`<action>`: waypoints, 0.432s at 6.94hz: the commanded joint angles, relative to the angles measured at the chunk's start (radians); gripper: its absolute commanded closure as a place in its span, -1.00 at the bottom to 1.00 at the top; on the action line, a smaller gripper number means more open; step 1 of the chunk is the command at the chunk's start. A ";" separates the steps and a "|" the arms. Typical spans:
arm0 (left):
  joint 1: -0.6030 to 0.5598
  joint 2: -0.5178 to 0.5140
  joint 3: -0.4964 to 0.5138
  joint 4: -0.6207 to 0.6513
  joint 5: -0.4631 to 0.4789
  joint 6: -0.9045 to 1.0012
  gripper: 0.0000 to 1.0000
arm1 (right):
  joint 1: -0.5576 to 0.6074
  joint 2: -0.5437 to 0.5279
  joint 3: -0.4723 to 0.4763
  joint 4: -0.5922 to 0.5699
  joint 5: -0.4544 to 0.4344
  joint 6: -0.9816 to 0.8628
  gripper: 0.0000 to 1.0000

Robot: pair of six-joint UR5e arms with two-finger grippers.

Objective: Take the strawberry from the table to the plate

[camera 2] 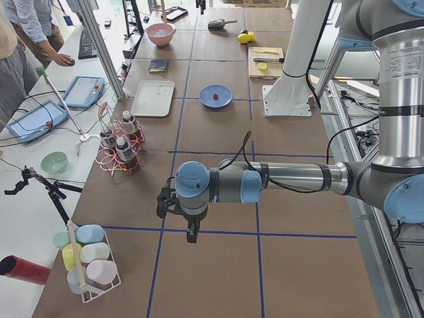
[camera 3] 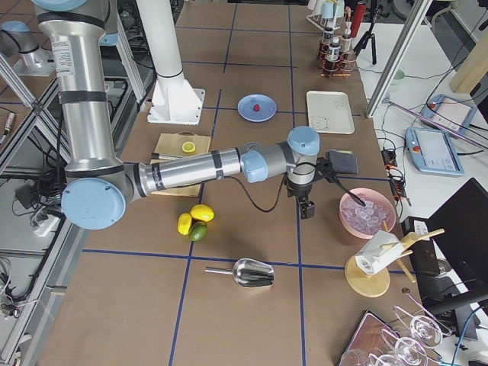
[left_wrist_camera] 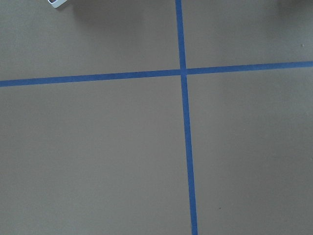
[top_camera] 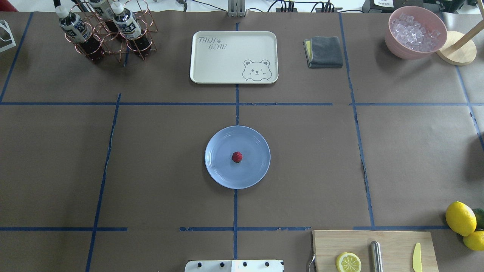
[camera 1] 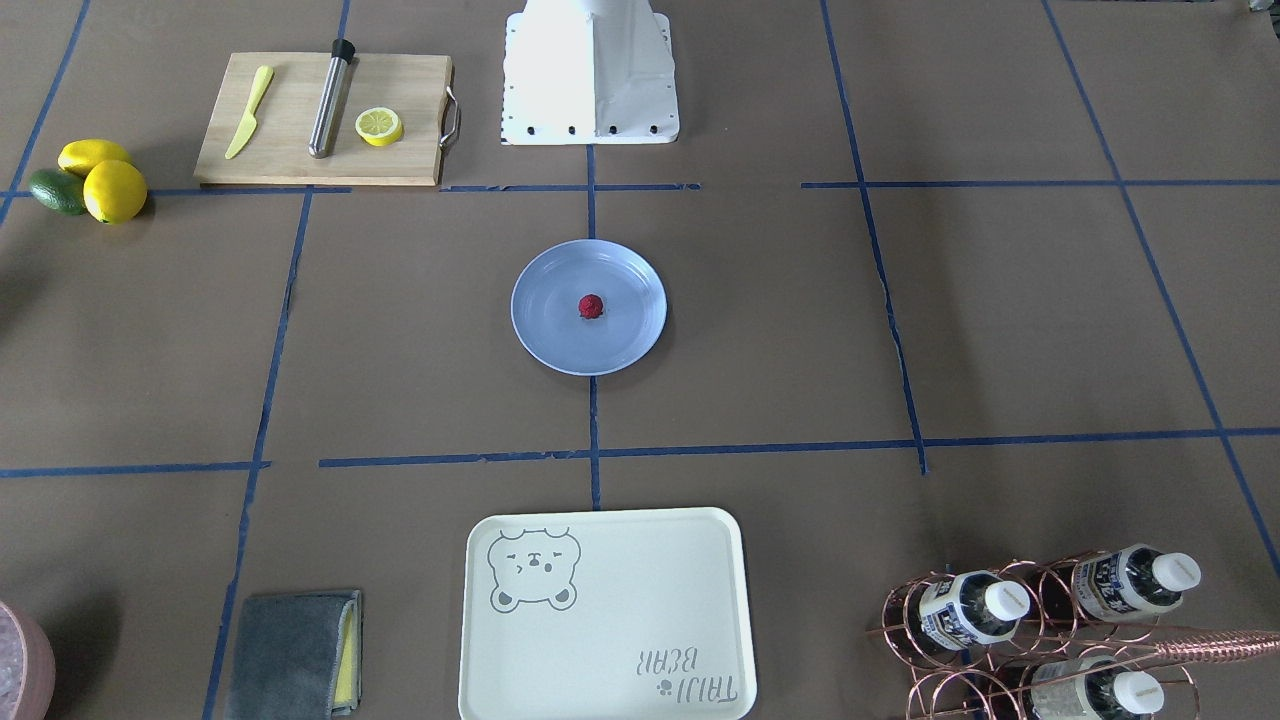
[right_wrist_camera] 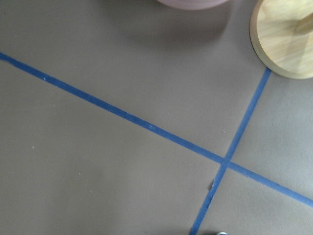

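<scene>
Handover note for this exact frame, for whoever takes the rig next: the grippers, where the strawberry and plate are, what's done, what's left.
Left gripper: seen only in a side view, hanging above bare table, well away from the plate. It is open.
Right gripper: seen only in a side view, near the pink bowl. It is open.
Strawberry: lying near the middle of the plate, which sits at the table's centre.
Done: the strawberry is on the plate.
Left: apparently nothing to move; at most, park the arms.
</scene>
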 commanded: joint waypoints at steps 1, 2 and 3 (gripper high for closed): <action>0.001 0.000 -0.005 -0.001 -0.001 -0.001 -1.00 | 0.085 -0.089 -0.006 0.032 -0.001 -0.003 -1.00; 0.001 0.000 -0.006 -0.001 -0.001 -0.001 -1.00 | 0.101 -0.107 0.002 0.026 0.023 0.017 -1.00; 0.001 0.000 -0.006 -0.001 -0.001 0.000 -1.00 | 0.137 -0.095 0.007 -0.012 0.089 0.016 -1.00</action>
